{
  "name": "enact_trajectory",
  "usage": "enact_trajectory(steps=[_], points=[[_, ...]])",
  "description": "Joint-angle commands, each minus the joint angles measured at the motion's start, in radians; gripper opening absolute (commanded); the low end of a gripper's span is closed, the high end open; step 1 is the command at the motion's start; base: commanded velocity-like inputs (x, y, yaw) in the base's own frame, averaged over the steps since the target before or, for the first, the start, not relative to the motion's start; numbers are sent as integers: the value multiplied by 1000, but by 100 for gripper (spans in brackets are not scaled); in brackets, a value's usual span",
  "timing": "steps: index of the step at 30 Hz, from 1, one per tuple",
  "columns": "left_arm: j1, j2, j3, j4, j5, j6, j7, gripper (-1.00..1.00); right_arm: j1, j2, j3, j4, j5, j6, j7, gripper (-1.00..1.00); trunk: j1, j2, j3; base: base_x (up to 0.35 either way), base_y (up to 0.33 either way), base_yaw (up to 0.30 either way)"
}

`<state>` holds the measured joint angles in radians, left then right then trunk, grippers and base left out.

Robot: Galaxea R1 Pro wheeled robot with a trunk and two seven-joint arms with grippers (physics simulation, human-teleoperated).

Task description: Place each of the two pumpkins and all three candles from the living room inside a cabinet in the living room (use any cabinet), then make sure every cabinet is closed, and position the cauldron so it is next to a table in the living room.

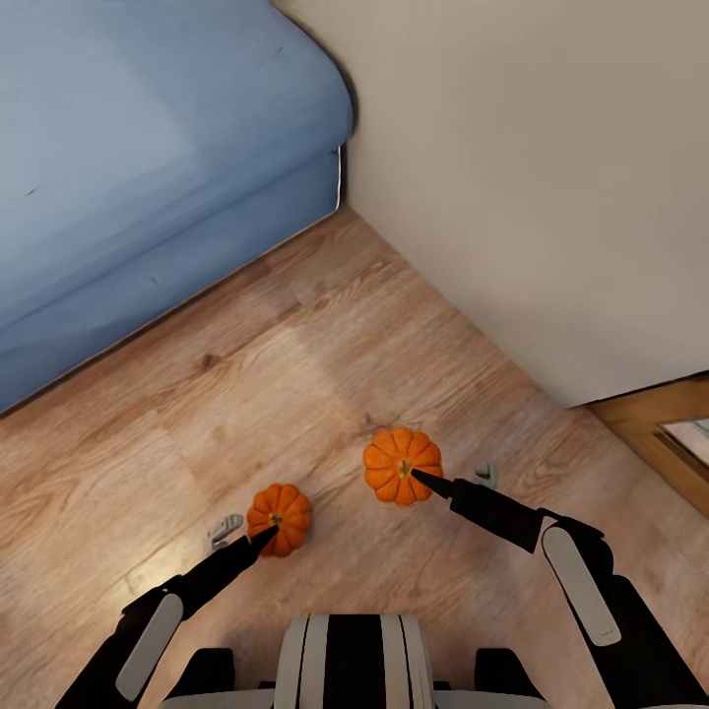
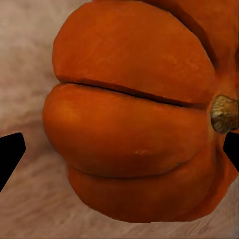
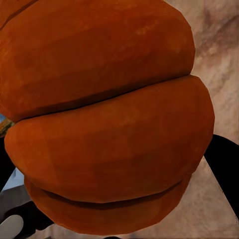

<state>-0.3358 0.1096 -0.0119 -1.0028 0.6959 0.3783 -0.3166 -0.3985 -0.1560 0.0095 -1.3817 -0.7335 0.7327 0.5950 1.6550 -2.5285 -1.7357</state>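
Observation:
Two ribbed orange pumpkins are close in front of me, the left one on the wood floor and the right one held up. My left gripper (image 1: 270, 533) stands open around the left pumpkin (image 1: 280, 515), and one fingertip (image 2: 10, 155) is still apart from its side (image 2: 129, 124). The right pumpkin (image 1: 399, 463) sits between the fingers of my right gripper (image 1: 419, 477), which press on both of its sides (image 3: 109, 144). A small grey part of my left gripper shows beside the left pumpkin, and another grey part shows on my right gripper. The three candles and the cabinet are out of view.
A blue sofa (image 1: 148, 167) fills the far left. A beige wall (image 1: 551, 177) runs along the right down to a wooden frame (image 1: 655, 423) at the right edge. Bare wood floor (image 1: 295, 354) lies between the sofa and the pumpkins.

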Motion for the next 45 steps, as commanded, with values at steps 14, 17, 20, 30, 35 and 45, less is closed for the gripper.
enact_trajectory(steps=[14,17,20,30,35,45], points=[[0,-1,0,0,3,-4,2,-100,0,0,0,0,-9,7,0,-100,0,0,0,47,-28,0],[0,0,0,0,4,-5,2,-100,0,0,0,0,-9,7,-1,-100,0,0,0,0,-3,0],[0,0,0,0,4,-6,1,-100,0,0,0,0,-9,7,-1,-100,0,0,0,0,0,0],[0,1,1,0,4,-3,-1,-100,0,0,1,0,-9,7,-1,-100,-1,0,7,0,0,0],[0,1,1,0,4,-4,-1,-100,0,0,1,0,-9,7,0,-100,-1,0,7,0,0,0],[0,1,0,0,6,3,0,-100,0,0,1,0,-9,7,0,-100,-3,1,27,0,0,0]])
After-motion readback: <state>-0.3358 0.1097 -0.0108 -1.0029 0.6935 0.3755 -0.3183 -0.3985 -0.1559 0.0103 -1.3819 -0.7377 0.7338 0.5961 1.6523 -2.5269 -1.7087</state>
